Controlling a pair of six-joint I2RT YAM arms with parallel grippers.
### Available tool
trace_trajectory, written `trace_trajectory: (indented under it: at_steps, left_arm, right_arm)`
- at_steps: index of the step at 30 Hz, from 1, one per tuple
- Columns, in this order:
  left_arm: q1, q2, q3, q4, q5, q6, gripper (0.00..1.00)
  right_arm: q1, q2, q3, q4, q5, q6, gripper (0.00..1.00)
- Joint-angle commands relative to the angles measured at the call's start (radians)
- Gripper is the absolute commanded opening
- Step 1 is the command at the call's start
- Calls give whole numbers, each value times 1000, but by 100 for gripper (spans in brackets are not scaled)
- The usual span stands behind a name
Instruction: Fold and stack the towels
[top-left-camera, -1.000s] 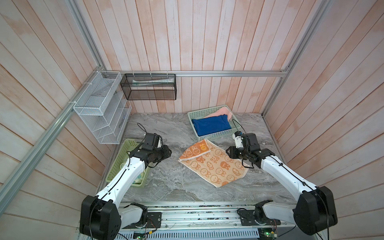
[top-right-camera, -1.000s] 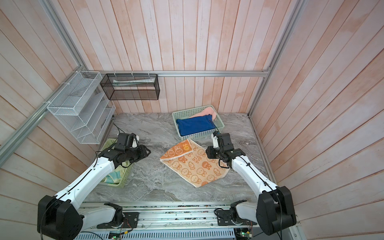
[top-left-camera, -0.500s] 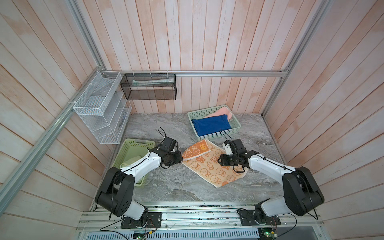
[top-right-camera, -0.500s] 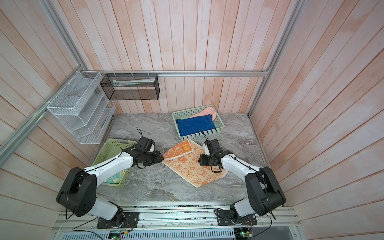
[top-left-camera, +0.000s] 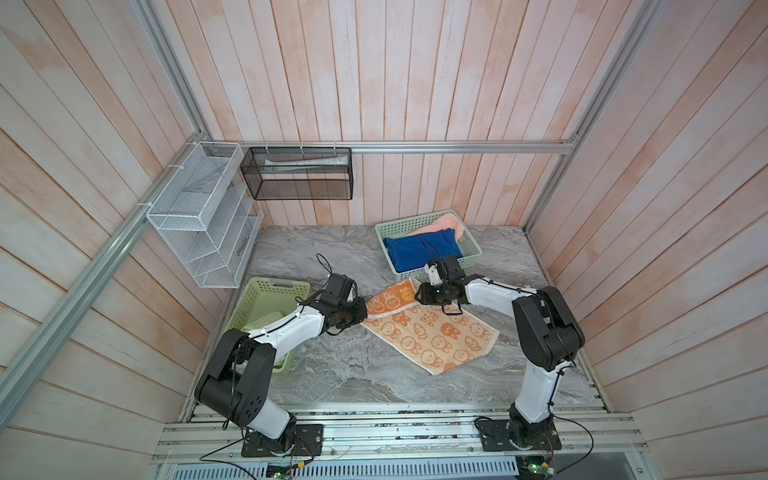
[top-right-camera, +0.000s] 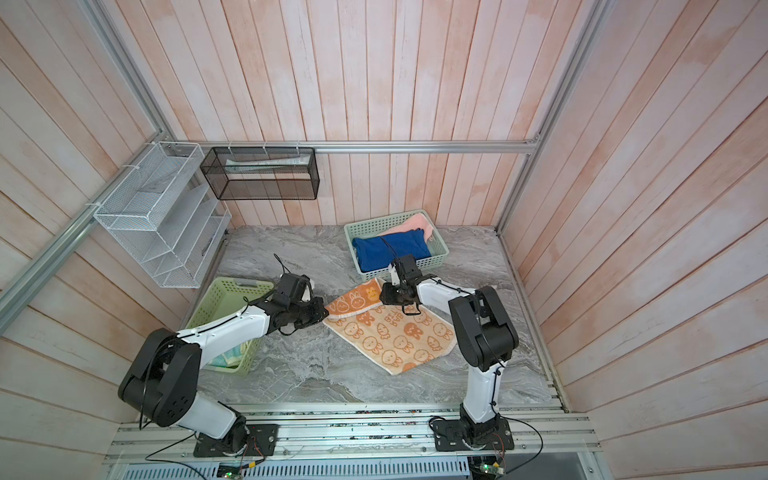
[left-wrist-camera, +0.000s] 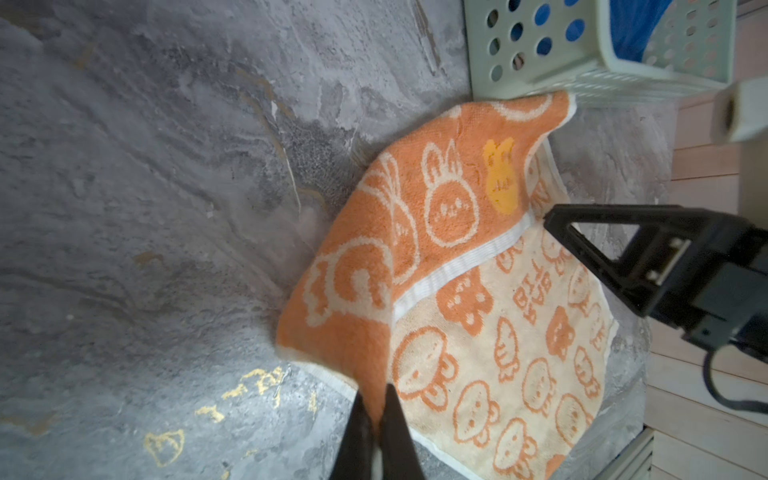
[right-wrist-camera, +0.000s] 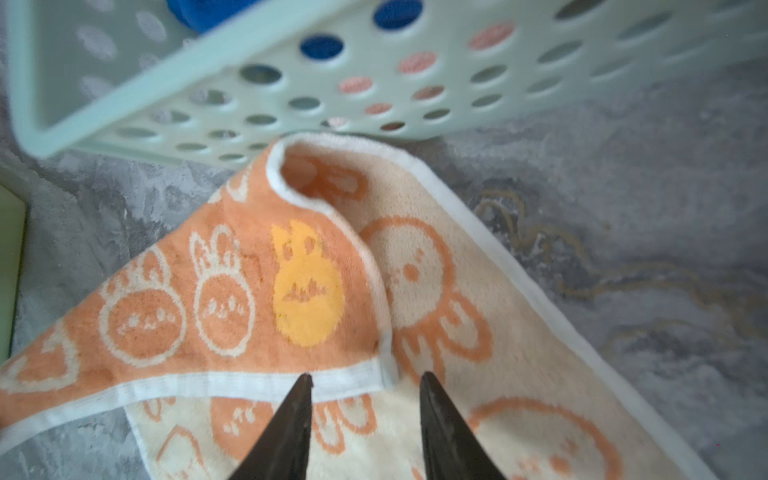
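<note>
Left pincer (left-wrist-camera: 373, 392): closed tight, pinching the bunny towel (top-left-camera: 432, 332) at one corner of its turned-over flap
Right pincer (right-wrist-camera: 365, 376): standing part open and gripping nothing, its tips straddling the white hem at the flap's other corner
Bunny towel: lying on the table (top-left-camera: 332, 365), spanning the gap between the two pincers and running back from them toward the arm bases; the flap is lying orange face up just ahead of both pincers
Other towels: the blue towel (top-left-camera: 419, 249) and pink towel (top-left-camera: 446, 222) are sitting in the basket (top-left-camera: 409, 219) just beyond the right pincer, whose wall is standing close against the flap's tip
Handling: looking light, soft and limp, so it is probably going to sag between grips; the terry is likely giving good friction, and nothing here is fragile
Where to hold: the flap's two hem corners, one per pincer, since the hem is looking firmer than the pile
Risk: the right pincer may be closing on both layers, or only on the hem's very edge
</note>
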Motion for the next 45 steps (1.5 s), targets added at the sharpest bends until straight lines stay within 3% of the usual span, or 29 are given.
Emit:
trace_trajectory:
  at_steps: [1,4,6,12,13,18,24,31,37,41,45]
  left_arm:
    - [1,15,6,15,17,16,0]
    - [2,12,10,6,14,24,0]
    - [7,15,14,7,16,31,0]
    - [49,44,40,12,45,48,0]
    - [57,54,47,16,46,52,0]
    - [87,142,116,46,69,57,0]
    - [83,330,323,64,121,54,0]
    - [66,573,657,1,164,68,0]
    - [43,761,908,-18,239,35,0]
    - [32,883,1132,-80,245,69,0]
    - [32,964,1238,-69,278,34,0]
  right_arm:
    - [6,61,63,-53,6,-13,44]
    - [14,96,99,-75,-21,-12,41]
    - [23,102,113,-76,-38,-13,33]
    - [44,91,143,-50,-76,-15,2]
    - [46,80,140,-43,-79,-13,0]
    - [46,-16,110,-4,-27,-16,0]
    - [13,-71,88,-30,61,-27,0]
    - [-13,-40,36,-51,53,-9,33]
    - [-27,6,45,-63,36,18,41]
    - [-40,58,95,-107,81,8,42]
    - [-53,104,133,-155,82,10,42]
